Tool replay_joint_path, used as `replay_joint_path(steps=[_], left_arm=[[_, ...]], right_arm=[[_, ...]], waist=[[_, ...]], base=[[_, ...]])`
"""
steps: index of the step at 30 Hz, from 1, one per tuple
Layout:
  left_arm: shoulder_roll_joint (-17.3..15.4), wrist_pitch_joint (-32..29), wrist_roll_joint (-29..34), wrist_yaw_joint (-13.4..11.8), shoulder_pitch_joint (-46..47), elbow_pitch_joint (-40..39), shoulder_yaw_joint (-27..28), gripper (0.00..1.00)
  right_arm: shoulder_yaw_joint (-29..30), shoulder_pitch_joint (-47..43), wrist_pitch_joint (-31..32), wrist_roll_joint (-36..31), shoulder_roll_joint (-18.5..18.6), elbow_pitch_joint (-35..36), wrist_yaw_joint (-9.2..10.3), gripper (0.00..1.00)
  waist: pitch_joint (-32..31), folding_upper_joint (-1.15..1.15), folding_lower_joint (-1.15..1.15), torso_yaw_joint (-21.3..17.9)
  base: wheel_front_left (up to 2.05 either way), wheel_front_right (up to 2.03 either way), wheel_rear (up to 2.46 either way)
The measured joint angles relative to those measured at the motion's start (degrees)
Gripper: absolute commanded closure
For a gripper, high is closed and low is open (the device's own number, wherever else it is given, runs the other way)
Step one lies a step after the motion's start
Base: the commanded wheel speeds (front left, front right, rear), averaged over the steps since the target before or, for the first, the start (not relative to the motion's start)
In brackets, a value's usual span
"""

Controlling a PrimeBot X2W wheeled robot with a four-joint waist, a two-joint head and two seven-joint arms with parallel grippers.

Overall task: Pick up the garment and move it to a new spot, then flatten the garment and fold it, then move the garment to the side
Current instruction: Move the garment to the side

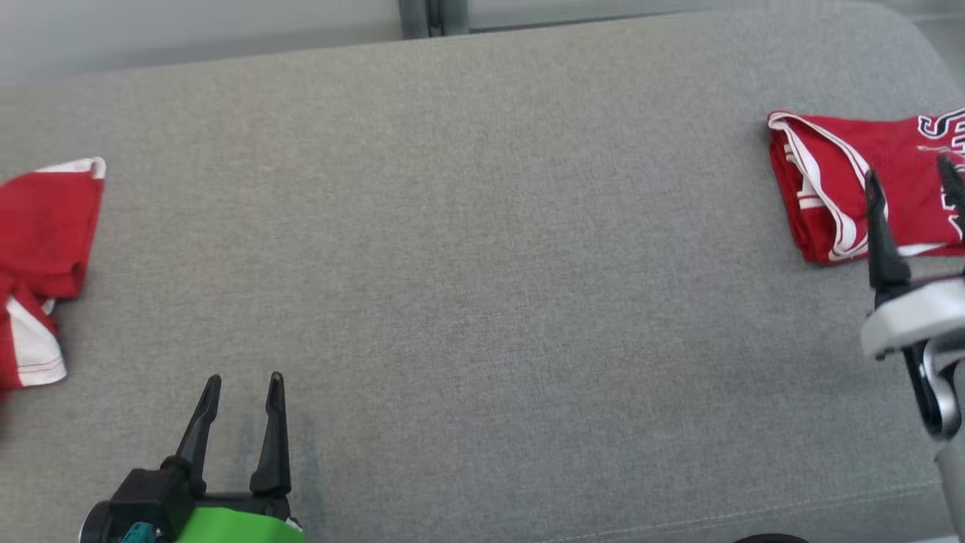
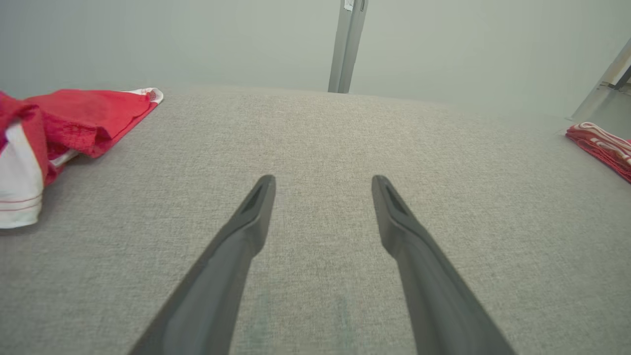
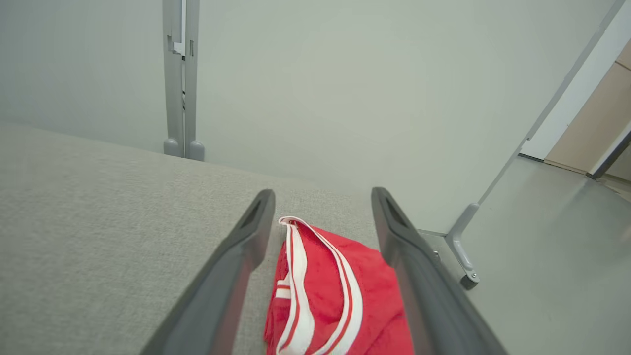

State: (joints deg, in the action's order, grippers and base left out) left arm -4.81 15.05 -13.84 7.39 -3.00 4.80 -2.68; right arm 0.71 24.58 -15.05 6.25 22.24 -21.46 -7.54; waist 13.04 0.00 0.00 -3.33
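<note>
Folded red-and-white jersey lies at far right of grey fabric tabletop, right claw spread wide, empty, over it; left claw wide, empty, near left, beside crumpled red garment.

Grey fabric surface, metal post

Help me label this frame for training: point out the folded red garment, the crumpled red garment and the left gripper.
folded red garment (image 1: 893, 147), head view, plain red panel.
crumpled red garment (image 1: 45, 219), head view, middle of its red upper part.
left gripper (image 1: 246, 377), head view, midway between its fingertips.
</note>
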Motion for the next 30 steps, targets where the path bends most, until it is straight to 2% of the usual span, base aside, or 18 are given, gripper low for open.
replay_joint_path(steps=[5,11,17,21,30], left_arm=[[0.41,-0.01,-0.14,0.0,-1.33,2.96,1.66,0.0],[-0.16,-0.01,0.03,0.01,-2.26,6.77,2.18,0.0],[-0.68,0.0,-0.2,0.01,-4.1,8.6,3.14,0.0],[-0.89,0.0,-0.88,0.01,-4.83,8.69,2.48,0.0],[-1.4,0.0,-2.18,0.01,-4.93,8.24,0.91,0.0]], right_arm=[[3.25,-12.6,-0.01,-0.46,-5.42,8.5,0.0,0.0],[5.42,-23.03,-0.01,-3.97,-10.26,11.82,0.0,0.0],[4.92,-28.3,-0.01,-6.16,-13.91,13.41,0.0,0.0],[7.27,-31.13,-0.01,-6.47,-16.68,12.82,0.0,0.0],[7.66,-32.81,-0.01,-6.99,-18.94,13.18,0.0,0.0]], waist=[[-4.6,0.0,0.0,2.45],[-9.08,0.0,0.0,5.54],[-12.79,0.0,-0.01,7.5],[-14.48,0.0,-0.01,8.62],[-15.27,0.0,-0.01,8.75]], base=[[0.0,0.0,0.0],[0.0,0.0,0.0],[0.0,0.0,0.0],[0.0,0.0,0.0],[0.0,0.0,0.0]])
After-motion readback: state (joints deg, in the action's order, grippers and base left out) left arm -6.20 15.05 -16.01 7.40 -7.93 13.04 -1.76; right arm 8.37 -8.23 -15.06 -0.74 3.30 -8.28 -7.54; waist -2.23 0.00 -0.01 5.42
